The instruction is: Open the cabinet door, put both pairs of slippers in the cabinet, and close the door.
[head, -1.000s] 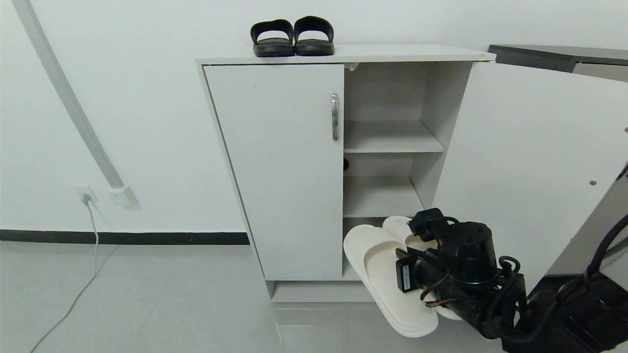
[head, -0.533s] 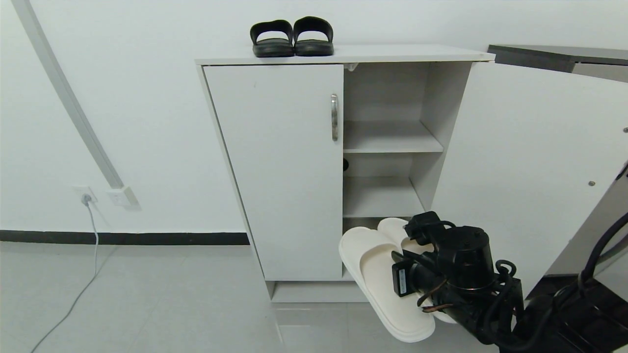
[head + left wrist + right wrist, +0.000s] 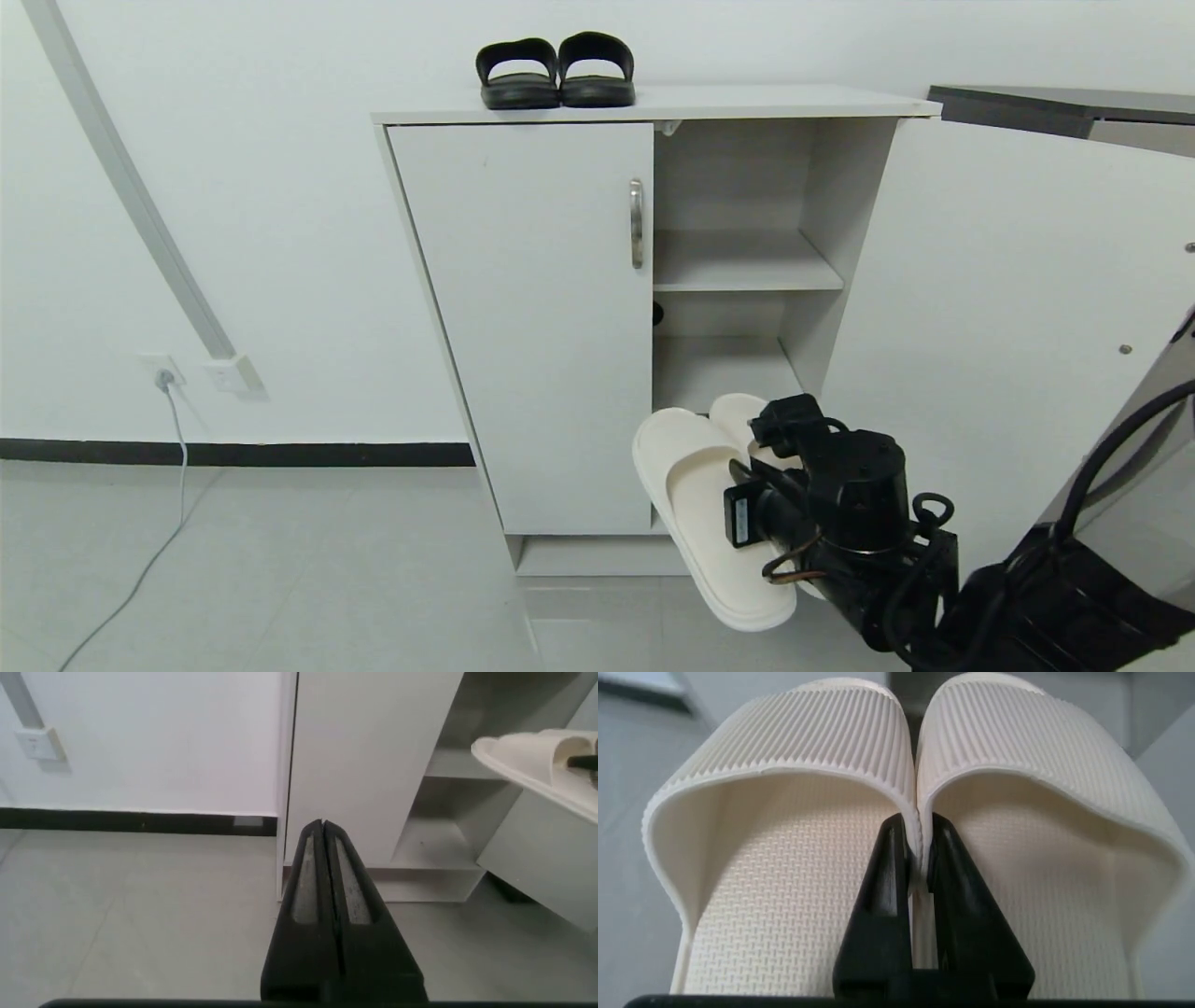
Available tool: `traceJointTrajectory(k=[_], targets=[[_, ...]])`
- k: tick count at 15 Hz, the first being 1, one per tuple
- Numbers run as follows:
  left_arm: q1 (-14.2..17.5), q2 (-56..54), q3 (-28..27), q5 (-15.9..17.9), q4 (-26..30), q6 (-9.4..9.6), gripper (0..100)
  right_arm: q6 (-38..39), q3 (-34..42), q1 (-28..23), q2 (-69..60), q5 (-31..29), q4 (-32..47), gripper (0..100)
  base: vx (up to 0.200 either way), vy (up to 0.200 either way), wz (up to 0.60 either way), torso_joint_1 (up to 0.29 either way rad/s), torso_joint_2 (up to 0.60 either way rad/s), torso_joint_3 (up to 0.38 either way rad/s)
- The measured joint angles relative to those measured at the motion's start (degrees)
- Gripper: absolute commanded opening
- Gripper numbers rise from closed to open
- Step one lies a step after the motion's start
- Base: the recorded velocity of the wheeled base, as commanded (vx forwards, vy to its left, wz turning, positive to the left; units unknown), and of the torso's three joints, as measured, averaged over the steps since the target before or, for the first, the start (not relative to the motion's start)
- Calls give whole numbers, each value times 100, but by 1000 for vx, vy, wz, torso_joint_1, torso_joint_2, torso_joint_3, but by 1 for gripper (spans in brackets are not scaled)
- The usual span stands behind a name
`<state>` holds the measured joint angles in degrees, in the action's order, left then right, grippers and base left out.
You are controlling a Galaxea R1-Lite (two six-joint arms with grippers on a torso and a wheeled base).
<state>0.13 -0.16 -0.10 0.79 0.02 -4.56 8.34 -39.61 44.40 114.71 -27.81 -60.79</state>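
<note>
Your cabinet (image 3: 523,327) stands with its right door (image 3: 1008,308) swung wide; your right arm is stretched low before the lower shelves, its gripper (image 3: 917,859) pinching the white slippers (image 3: 691,485) together, toes up; black slippers (image 3: 555,70) sit on top; left gripper (image 3: 323,859) is pressed together, empty.

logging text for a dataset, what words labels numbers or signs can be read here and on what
No text can be read in any view.
Small label on the wrist behind the right hand: too small to read.
White slippers, black slippers, cabinet, wall socket: no print visible.
</note>
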Motion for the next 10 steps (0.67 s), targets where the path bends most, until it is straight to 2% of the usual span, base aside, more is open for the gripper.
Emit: traceJointTrajectory(k=[3, 5, 9, 10], targets=[[7, 0, 0, 0, -2, 2, 0, 187, -940, 26, 535, -1321, 345, 0, 0, 0, 0, 0, 0, 0], [0, 0, 0, -1, -2, 21, 0, 296, -1218, 30, 791, -1462, 417, 0, 0, -200, 0, 0, 0, 0], [7, 0, 2, -4, -2, 27, 0, 301, -1279, -7, 996, -1469, 424, 0, 0, -200, 0, 6, 0, 2], [5, 0, 0, 0, -2, 29, 0, 301, -1279, -13, 1036, -1473, 413, 0, 0, 0, 0, 0, 0, 0]])
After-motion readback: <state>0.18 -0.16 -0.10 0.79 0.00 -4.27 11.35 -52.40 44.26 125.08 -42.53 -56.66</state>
